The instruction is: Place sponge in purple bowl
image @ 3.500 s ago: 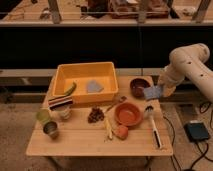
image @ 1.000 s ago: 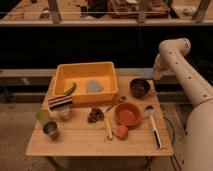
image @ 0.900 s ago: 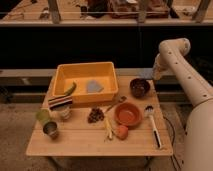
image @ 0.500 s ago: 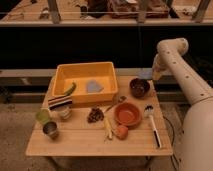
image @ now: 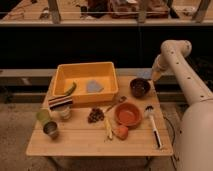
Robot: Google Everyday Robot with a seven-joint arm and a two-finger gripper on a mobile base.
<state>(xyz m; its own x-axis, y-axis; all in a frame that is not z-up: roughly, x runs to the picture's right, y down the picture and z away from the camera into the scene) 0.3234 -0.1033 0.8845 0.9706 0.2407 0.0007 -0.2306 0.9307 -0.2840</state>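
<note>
One shift: my end effector [image: 150,76] has moved behind purple bowl [image: 140,87], sponge [image: 146,74] seemingly clenched in it, above far table [image: 90,142] edge. Drop into bowl pending.

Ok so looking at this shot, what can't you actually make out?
- Gripper, above and behind the purple bowl: too small and blurred in the camera view.
- Sponge: only a bluish patch at the gripper; the grasp is unclear.
- Purple bowl's inside: too dark.
- Robot's base: cut off by the right edge.
</note>
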